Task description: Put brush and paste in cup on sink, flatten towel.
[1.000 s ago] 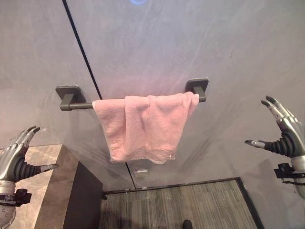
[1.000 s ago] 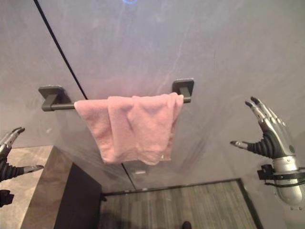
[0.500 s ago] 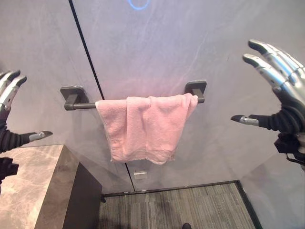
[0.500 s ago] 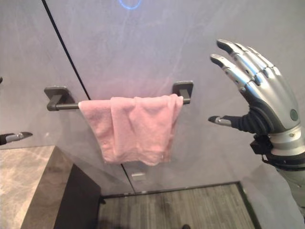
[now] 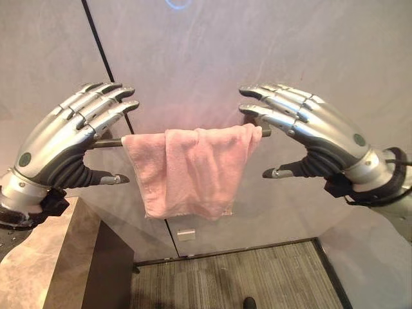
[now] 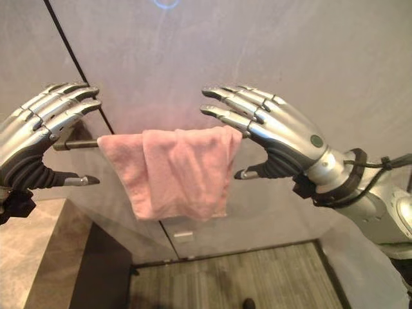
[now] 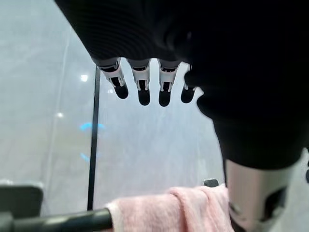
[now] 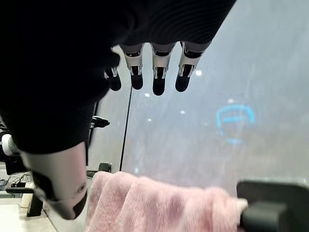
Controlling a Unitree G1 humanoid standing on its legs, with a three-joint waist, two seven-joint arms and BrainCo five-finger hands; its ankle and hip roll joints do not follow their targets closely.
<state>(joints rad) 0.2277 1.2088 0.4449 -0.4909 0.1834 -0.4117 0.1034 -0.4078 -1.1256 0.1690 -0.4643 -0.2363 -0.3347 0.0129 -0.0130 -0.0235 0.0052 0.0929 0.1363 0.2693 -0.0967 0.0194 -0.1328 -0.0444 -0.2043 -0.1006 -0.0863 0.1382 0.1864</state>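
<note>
Pink towel (image 5: 193, 168) draped bunched and doubled over most of the rail (image 6: 76, 144), only a short stretch at the left end bare. Left hand (image 5: 71, 132) raised at the towel's left edge, right hand (image 5: 309, 129) at its right end near the rail bracket (image 8: 273, 208); fingers of both straight and spread, holding nothing. Positioned, apparently, to take each side and draw the cloth flat. Stone surface (image 5: 38, 264) at lower left.

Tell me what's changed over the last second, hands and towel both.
Both hands rose from low at the sides and came inward to the towel bar: the left hand now sits by the pink towel's left end, the right hand by its right end. Both remain open, fingers straight, holding nothing. The towel still hangs bunched and folded over the bar, unmoved.
</note>
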